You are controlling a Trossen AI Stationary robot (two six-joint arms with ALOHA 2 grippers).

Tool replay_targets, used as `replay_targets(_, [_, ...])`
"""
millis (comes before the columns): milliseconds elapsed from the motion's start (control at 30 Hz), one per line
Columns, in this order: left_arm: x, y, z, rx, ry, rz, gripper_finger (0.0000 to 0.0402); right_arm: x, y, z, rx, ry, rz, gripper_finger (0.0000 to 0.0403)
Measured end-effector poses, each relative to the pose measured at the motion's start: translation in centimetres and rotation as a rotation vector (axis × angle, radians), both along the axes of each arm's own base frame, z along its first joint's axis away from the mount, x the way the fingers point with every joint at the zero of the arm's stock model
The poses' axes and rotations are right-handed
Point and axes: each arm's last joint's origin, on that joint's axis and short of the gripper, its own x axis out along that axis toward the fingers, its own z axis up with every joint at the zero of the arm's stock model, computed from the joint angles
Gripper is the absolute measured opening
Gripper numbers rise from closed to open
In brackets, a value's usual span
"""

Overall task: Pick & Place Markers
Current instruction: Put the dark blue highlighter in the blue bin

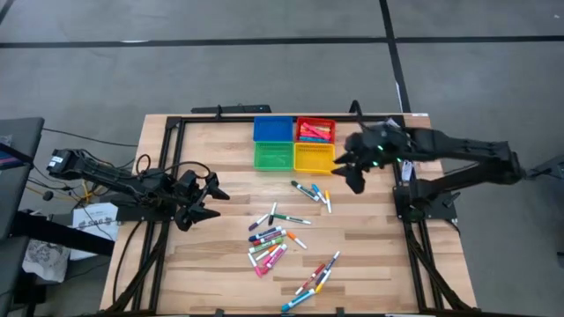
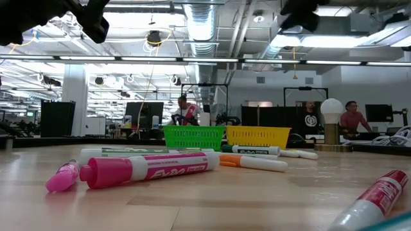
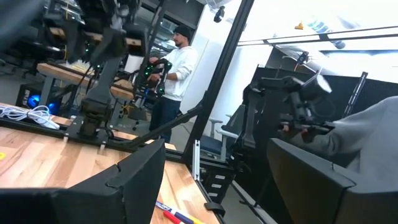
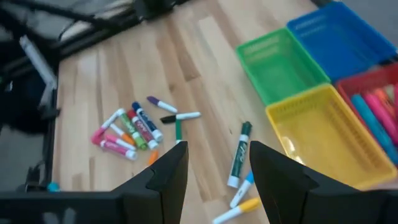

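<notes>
Markers (image 1: 275, 238) lie scattered mid-worktop (image 1: 370, 255), more in the red tray (image 1: 315, 130). Right gripper (image 1: 345, 166) hovers beside the yellow tray (image 1: 312, 157), fingers apart, empty. Left gripper (image 1: 214, 201) waits at the left edge, fingers wide.

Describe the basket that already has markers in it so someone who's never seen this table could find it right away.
Look at the far edge of the wooden table, where four small baskets sit in a square block. The one you want is the red basket, at the far right corner of that block, behind the yellow basket and beside the blue basket. It alone holds markers; the others look empty.
</notes>
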Motion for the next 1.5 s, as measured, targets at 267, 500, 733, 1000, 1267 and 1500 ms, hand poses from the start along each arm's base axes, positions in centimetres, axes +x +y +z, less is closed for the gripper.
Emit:
replay_targets(267, [0.0, 0.0, 0.0, -0.001, -0.003, 0.000, 0.0282, -4.4, 2.5, -3.7, 0.038, -0.160, -0.150, 0.0162])
replay_targets(500, [0.0, 0.0, 0.1, -0.115, 0.030, -0.030, 0.0282, -6.7, 3.5, -5.8, 0.041, -0.269, -0.196, 0.0162])
replay_targets(733, [-0.2, -0.2, 0.3, -0.133, 0.024, -0.125, 0.0282, -8.2, 4.1, -7.2, 0.021, -0.356, -0.242, 0.0162])
replay_targets(1000, [1.6, -0.8, 2.5, -0.149, 0.072, -0.174, 0.0282, -9.2, 4.1, -7.9, -0.001, -0.427, -0.299, 0.0162])
replay_targets(1267, [7.5, -2.7, 4.9, -0.117, 0.270, -0.310, 0.0282, -9.5, 4.0, -7.9, 0.003, -0.436, -0.294, 0.0162])
replay_targets(1500, [13.1, -5.9, 4.2, -0.212, 0.533, -0.462, 0.0282, -9.6, 4.0, -8.0, -0.010, -0.418, -0.286, 0.0162])
